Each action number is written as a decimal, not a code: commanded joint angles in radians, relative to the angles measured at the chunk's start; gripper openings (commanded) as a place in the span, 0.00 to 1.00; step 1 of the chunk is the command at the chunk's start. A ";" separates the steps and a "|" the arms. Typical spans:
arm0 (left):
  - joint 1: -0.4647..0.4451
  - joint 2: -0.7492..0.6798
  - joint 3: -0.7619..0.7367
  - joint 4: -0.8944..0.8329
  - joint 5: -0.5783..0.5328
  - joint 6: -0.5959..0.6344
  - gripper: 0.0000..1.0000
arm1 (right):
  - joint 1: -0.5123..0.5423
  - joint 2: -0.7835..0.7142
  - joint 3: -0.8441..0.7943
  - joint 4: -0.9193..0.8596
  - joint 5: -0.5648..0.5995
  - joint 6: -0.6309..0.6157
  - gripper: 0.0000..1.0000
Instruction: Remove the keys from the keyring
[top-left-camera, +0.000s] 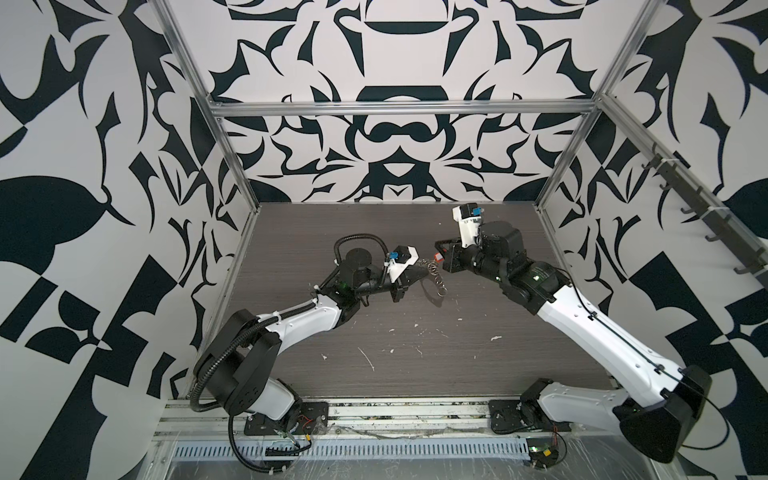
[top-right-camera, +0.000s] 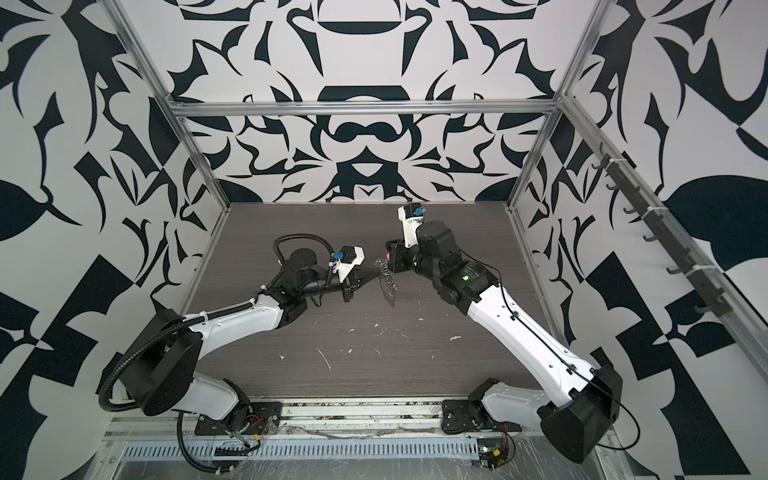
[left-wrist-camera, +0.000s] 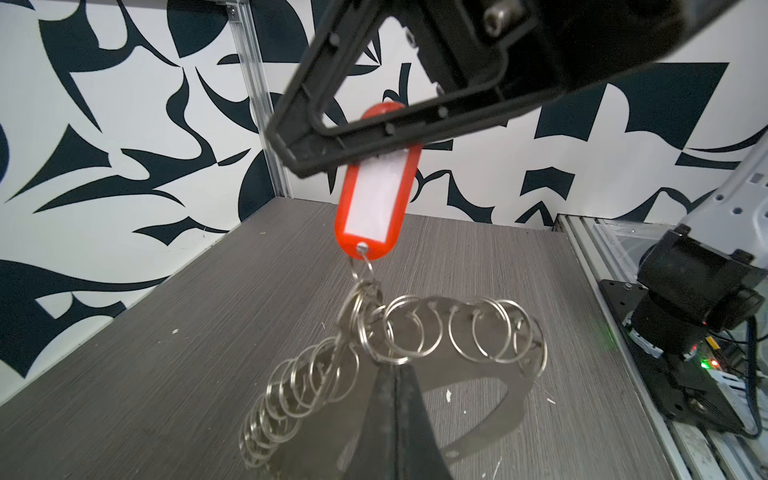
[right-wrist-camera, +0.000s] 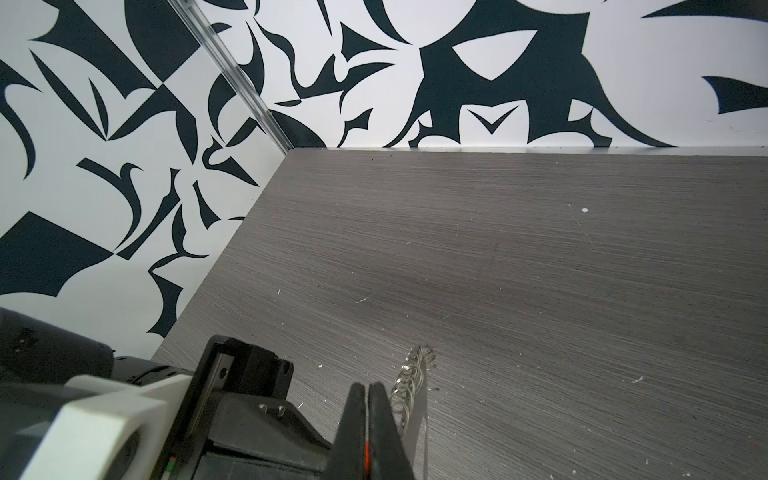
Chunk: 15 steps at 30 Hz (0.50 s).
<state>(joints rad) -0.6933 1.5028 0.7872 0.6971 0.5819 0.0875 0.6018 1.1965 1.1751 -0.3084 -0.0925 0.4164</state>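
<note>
Nearest the lens in both top views, a slotted rail (top-left-camera: 374, 451) runs along the front edge, with the bases of the left arm (top-left-camera: 299, 322) and right arm (top-left-camera: 602, 332) bolted just behind it. Beyond lies the grey wood-grain surface (top-left-camera: 415, 374), flecked with white scraps (top-left-camera: 365, 358). Both arms reach inward and meet over mid-surface, toward the back.

Left end effector (top-left-camera: 425, 271): fingers pressed together, pinching one loop of the keyring (left-wrist-camera: 370, 328), a cluster of linked split rings. Its wrist view shows the black fingertips (left-wrist-camera: 380, 407) closed on the wire.

Keys (left-wrist-camera: 341, 341): thin silvery slivers among the rings, held between the two end effectors and raised off the surface. Single keys are too small to tell apart. A chain of further rings (left-wrist-camera: 286, 395) trails from the cluster, and a flat curved grey strip (left-wrist-camera: 521, 374) appears to carry another row of rings. Whether either touches the surface cannot be told.

The cluster hangs by a small ring from a red tag (left-wrist-camera: 380, 208) with a white label.

Right end effector (right-wrist-camera: 368, 388): fingers pressed together on the tag's far end, a red sliver showing between them.

Farthest back, an aluminium frame bar (top-left-camera: 399, 109) crosses the black-and-white patterned wall (top-left-camera: 395, 50).
</note>
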 joint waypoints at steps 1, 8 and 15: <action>-0.005 0.023 0.026 0.083 0.035 -0.042 0.06 | -0.001 -0.028 0.006 0.078 -0.016 0.007 0.00; -0.005 0.052 0.017 0.187 0.033 -0.091 0.12 | -0.002 -0.044 -0.015 0.088 -0.029 0.003 0.00; -0.005 0.063 0.017 0.205 0.043 -0.109 0.19 | -0.001 -0.070 -0.030 0.111 -0.054 -0.001 0.00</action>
<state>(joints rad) -0.6945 1.5593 0.7872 0.8555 0.6044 0.0010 0.6018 1.1687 1.1370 -0.2829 -0.1215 0.4160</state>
